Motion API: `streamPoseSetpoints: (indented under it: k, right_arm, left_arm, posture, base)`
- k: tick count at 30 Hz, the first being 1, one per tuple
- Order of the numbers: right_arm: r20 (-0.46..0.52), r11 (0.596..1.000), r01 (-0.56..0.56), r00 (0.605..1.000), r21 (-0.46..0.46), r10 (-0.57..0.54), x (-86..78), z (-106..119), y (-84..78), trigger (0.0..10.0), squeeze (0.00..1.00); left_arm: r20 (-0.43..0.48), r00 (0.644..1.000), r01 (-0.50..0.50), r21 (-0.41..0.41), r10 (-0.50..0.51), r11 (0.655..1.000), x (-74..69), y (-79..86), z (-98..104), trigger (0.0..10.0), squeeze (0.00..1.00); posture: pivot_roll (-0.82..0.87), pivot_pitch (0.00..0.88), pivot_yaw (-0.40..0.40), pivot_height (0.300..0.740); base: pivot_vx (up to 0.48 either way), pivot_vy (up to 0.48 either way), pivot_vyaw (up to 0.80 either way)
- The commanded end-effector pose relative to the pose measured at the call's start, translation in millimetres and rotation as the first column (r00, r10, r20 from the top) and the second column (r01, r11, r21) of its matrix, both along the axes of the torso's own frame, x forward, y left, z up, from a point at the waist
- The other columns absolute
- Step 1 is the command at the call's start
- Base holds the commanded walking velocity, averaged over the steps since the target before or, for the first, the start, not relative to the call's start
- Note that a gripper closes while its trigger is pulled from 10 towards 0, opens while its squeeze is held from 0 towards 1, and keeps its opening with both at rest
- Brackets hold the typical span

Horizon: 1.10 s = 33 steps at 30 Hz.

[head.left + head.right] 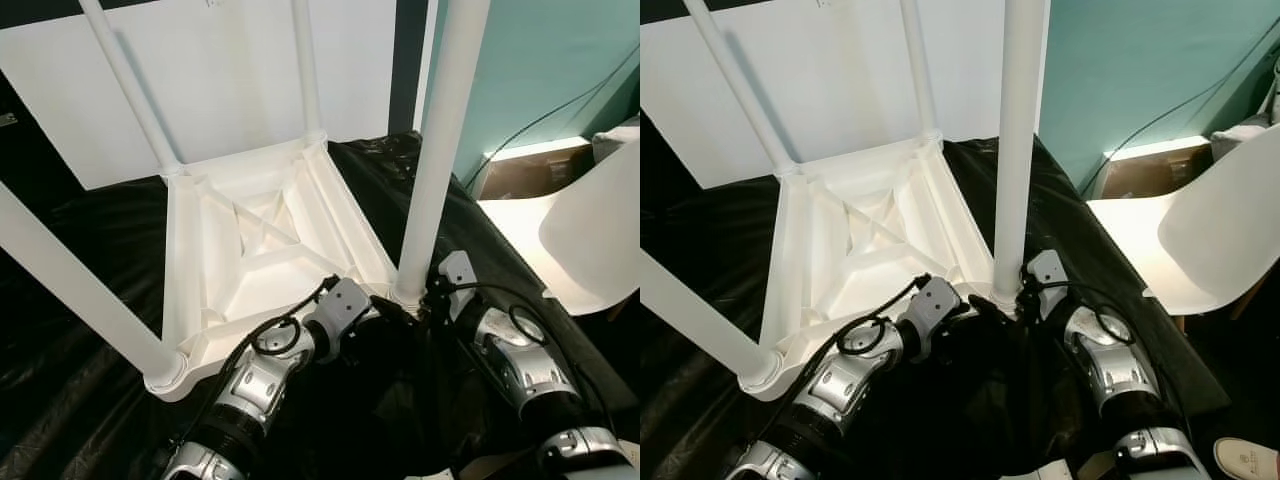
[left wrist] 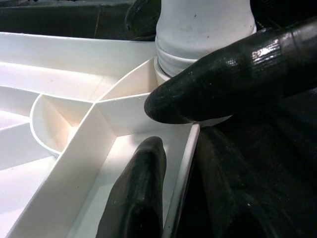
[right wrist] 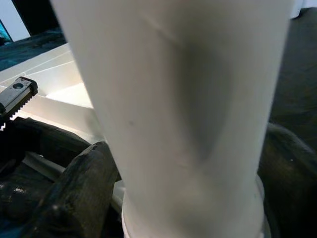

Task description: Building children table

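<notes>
A: Head view: the table top (image 1: 262,240) lies upside down on black sheeting (image 1: 90,300), four legs up. Both grippers are down at the near-right leg (image 1: 432,170), where it enters its corner socket.

B: Left wrist view: the left gripper (image 2: 163,134) pinches the frame's corner rim, one finger (image 2: 218,74) outside by the leg's collar, the other inside. It could slide off that thin wall.

A: Right wrist view: the leg is right up against the right gripper (image 3: 124,188). One finger (image 3: 79,193) lies against it; closed or not, I can't tell.

B: The risk: if the socket isn't fully seated, a crooked twist could tilt the leg or shift the whole table.
</notes>
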State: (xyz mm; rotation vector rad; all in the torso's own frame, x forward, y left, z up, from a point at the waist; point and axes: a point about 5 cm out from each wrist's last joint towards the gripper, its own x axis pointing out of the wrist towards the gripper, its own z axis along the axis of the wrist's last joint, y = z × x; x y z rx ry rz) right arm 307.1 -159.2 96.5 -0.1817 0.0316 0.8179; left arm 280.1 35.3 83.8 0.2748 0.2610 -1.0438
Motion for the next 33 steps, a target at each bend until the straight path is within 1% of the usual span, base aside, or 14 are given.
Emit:
streamPoseSetpoints:
  k: [1, 2, 11, 13, 16, 18, 20, 23, 28, 29, 30, 31, 32, 33]
  right_arm:
    - [-0.056, 1.000, -0.021, 0.998, -0.022, 0.020, -3.2, -11, 1.8, 10.0, 0.00]
    - [-0.064, 0.999, -0.042, 0.997, -0.026, 0.040, -4.2, -12, 0.5, 0.0, 0.00]
    - [-0.074, 0.999, -0.019, 0.997, -0.027, 0.017, -13.8, -20, -16.6, 0.0, 0.00]
    - [-0.009, 0.992, 0.122, 0.992, -0.026, -0.123, -16.6, -23, -18.1, 0.0, 0.00]
    - [0.101, 0.906, 0.423, 0.901, 0.020, -0.423, -19.1, -22, -25.0, 0.0, 0.00]
    - [0.134, 0.854, 0.520, 0.845, 0.027, -0.518, -24.5, -24, -25.5, 0.0, 0.00]
    - [0.134, 0.854, 0.520, 0.845, 0.027, -0.518, -24.5, -24, -25.5, 0.0, 0.00]
    - [0.180, 0.786, 0.617, 0.769, 0.039, -0.613, -43.3, -31, -9.4, 0.0, 0.00]
    - [0.186, 0.812, 0.581, 0.793, 0.059, -0.580, -43.1, -30, -0.4, 0.0, 0.00]
    - [0.172, 0.837, 0.545, 0.820, 0.057, -0.546, -44.4, -32, 5.7, 2.1, 0.00]
    - [0.159, 0.857, 0.512, 0.843, 0.054, -0.514, -45.6, -33, 10.7, 2.1, 0.00]
    - [0.156, 0.872, 0.486, 0.858, 0.056, -0.489, -46.6, -33, 14.4, 10.0, 0.00]
    - [0.156, 0.872, 0.486, 0.858, 0.056, -0.489, -46.6, -33, 14.4, 10.0, 0.00]
    - [0.132, 0.886, 0.458, 0.876, 0.073, -0.463, -46.1, -33, 15.5, 10.0, 1.00]
  left_arm:
    - [-0.129, 0.990, -0.052, 0.096, 0.065, 0.994, -11.2, 12.7, -35, 10.0, 0.00]
    - [-0.131, 0.988, -0.067, 0.092, 0.079, 0.994, -11.5, 13.7, -35, 10.0, 0.00]
    - [-0.139, 0.987, -0.068, 0.085, 0.079, 0.994, -13.0, 10.2, -37, 10.0, 0.00]
    - [-0.134, 0.989, -0.050, 0.089, 0.061, 0.995, -12.8, 8.6, -36, 10.0, 0.00]
    - [-0.137, 0.990, -0.030, 0.094, 0.043, 0.995, -13.1, 7.6, -37, 10.0, 0.00]
    - [-0.136, 0.990, -0.020, 0.098, 0.034, 0.995, -13.4, 7.1, -37, 10.0, 0.00]
    - [-0.136, 0.990, -0.020, 0.098, 0.034, 0.995, -13.4, 7.1, -37, 10.0, 0.00]
    - [-0.143, 0.990, 0.004, 0.105, 0.011, 0.995, -14.5, 7.8, -37, 10.0, 0.00]
    - [-0.142, 0.990, 0.028, 0.114, -0.011, 0.993, -14.6, 7.3, -37, 10.0, 0.00]
    - [-0.138, 0.990, 0.034, 0.116, -0.017, 0.993, -14.3, 6.7, -37, 10.0, 0.00]
    - [-0.135, 0.991, 0.036, 0.117, -0.020, 0.992, -14.0, 6.4, -36, 10.0, 0.00]
    - [-0.134, 0.991, 0.036, 0.116, -0.020, 0.993, -13.4, 5.9, -36, 10.0, 0.00]
    - [-0.134, 0.991, 0.036, 0.116, -0.020, 0.993, -13.4, 5.9, -36, 10.0, 0.00]
    - [-0.135, 0.991, 0.035, 0.113, -0.020, 0.993, -12.8, 5.3, -36, 10.0, 0.00]
  posture:
    - [-0.06, 0.000, 0.040, 0.740]
    - [-0.03, 0.000, 0.023, 0.740]
    - [-0.06, 0.000, 0.034, 0.740]
    - [-0.09, 0.000, 0.049, 0.740]
    - [-0.10, 0.000, 0.063, 0.740]
    - [-0.11, 0.000, 0.071, 0.740]
    - [-0.11, 0.000, 0.071, 0.740]
    - [-0.14, 0.000, 0.102, 0.740]
    - [-0.14, 0.000, 0.105, 0.740]
    - [-0.14, 0.000, 0.105, 0.740]
    - [-0.14, 0.000, 0.105, 0.740]
    - [-0.15, 0.000, 0.107, 0.740]
    - [-0.15, 0.000, 0.107, 0.740]
    - [-0.15, 0.000, 0.106, 0.740]
  base:
    - [0.000, 0.000, 0.00]
    - [0.000, 0.000, 0.00]
    - [0.000, 0.000, 0.00]
    - [0.000, 0.000, 0.00]
    - [0.000, 0.000, 0.00]
    - [0.000, 0.000, 0.00]
    - [0.000, 0.000, 0.00]
    - [0.000, 0.000, 0.00]
    - [0.000, 0.000, 0.00]
    - [0.000, 0.000, 0.00]
    - [0.000, 0.000, 0.00]
    - [0.000, 0.000, 0.00]
    - [0.000, 0.000, 0.00]
    - [0.000, 0.000, 0.00]
